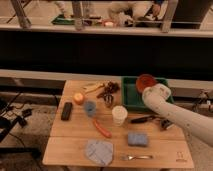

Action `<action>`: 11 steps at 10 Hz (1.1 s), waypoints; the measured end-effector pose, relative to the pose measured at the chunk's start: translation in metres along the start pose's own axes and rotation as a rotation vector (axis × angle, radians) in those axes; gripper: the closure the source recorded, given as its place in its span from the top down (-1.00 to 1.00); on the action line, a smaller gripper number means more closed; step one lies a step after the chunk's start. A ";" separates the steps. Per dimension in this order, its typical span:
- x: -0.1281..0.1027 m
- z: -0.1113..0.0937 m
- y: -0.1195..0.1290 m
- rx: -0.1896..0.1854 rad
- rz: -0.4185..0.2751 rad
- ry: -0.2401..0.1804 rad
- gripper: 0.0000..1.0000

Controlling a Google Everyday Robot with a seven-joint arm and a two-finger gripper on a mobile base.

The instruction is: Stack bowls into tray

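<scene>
An orange-red bowl (146, 81) is over the far right part of the dark green tray (129, 94), at the back right of the wooden table. I cannot tell whether it rests in the tray or is held just above it. My white arm (172, 112) reaches in from the lower right, and its rounded end (156, 95) sits right in front of the bowl. The gripper is at that end, next to the bowl, and is hidden behind the arm.
On the table (75, 145) are a cream cup (119, 115), a small blue-grey cup (90, 107), an orange fruit (78, 98), a black block (66, 110), a red sausage-shaped item (102, 128), a blue sponge (137, 138), a grey cloth (99, 151), a fork (136, 157) and a black utensil (142, 119).
</scene>
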 end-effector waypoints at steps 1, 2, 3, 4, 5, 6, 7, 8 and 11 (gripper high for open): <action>0.000 0.000 0.000 0.000 0.000 0.000 -1.00; 0.000 0.000 0.000 0.000 0.000 0.000 -1.00; 0.000 0.000 0.000 0.000 0.000 0.000 -1.00; 0.000 0.000 0.000 0.000 0.000 0.000 -1.00; 0.000 0.000 0.000 0.000 0.000 0.000 -1.00; 0.000 0.000 0.000 0.000 0.000 0.000 -1.00; 0.000 0.000 0.000 0.000 0.000 0.000 -1.00; 0.000 0.000 0.000 0.000 0.000 0.000 -1.00; 0.000 0.000 0.000 -0.001 0.000 0.000 -0.63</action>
